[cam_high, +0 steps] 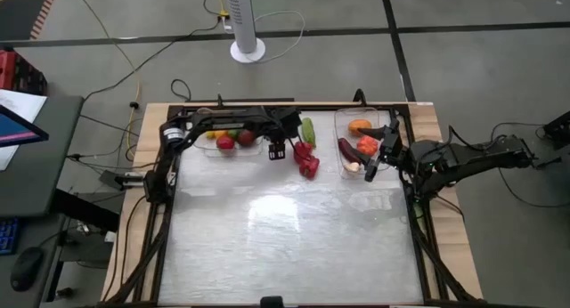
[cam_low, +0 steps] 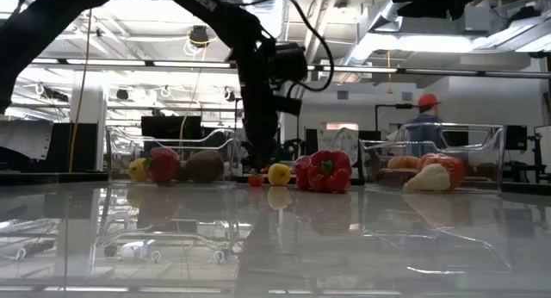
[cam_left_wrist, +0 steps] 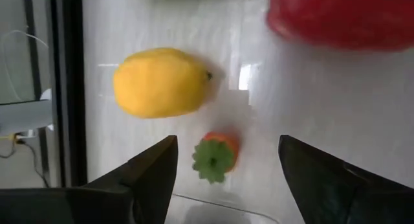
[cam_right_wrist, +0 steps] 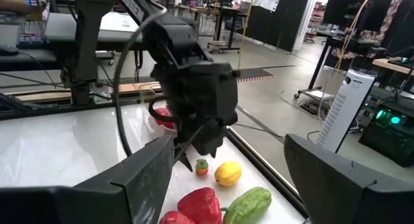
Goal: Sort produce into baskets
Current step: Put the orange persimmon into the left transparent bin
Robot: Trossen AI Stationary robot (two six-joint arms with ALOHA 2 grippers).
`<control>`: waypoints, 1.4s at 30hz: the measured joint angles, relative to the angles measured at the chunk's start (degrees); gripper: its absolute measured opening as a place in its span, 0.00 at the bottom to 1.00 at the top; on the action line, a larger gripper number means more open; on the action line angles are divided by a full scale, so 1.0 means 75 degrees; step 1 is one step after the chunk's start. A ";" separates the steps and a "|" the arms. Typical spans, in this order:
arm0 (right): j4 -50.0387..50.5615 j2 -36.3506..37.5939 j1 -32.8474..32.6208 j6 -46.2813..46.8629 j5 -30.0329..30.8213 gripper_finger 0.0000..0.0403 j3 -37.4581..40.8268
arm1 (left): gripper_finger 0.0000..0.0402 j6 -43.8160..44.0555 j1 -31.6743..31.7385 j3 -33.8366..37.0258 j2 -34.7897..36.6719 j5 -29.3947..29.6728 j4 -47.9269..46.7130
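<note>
High view: left claw (cam_high: pixel 277 150) hangs between the two baskets (cam_high: pixel 233 141), right claw (cam_high: pixel 378 157) over the right one.
Low view: lemon (cam_low: pixel 279 173) and peppers (cam_low: pixel 325 170) on the bench (cam_low: pixel 275 238).
Left wrist view: fingers (cam_left_wrist: pixel 150 175) spread above a small strawberry (cam_left_wrist: pixel 215 157).
Right wrist view: fingers (cam_right_wrist: pixel 137 179) spread.
</note>
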State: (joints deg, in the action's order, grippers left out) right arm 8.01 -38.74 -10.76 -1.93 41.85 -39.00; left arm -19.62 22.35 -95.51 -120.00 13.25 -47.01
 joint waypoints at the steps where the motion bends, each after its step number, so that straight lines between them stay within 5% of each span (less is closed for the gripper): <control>1: 0.0000 0.0003 0.0000 0.0000 0.0000 0.79 0.0000 | 0.63 -0.0046 0.0026 -0.0005 -0.0050 0.0005 0.0037; 22: -0.0021 0.0000 0.0000 -0.0003 -0.0006 0.79 0.0000 | 0.48 -0.0323 0.0099 0.0145 -0.0442 -0.0155 -0.0061; 42: 0.0067 0.0003 0.0006 -0.0009 -0.0003 0.79 0.0000 | 0.25 -0.0483 -0.0113 -0.0123 -0.0870 0.0715 -0.0434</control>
State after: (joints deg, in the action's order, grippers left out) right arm 8.51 -38.72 -10.72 -2.00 41.82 -39.00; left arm -23.23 21.51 -96.43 -126.52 18.61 -50.27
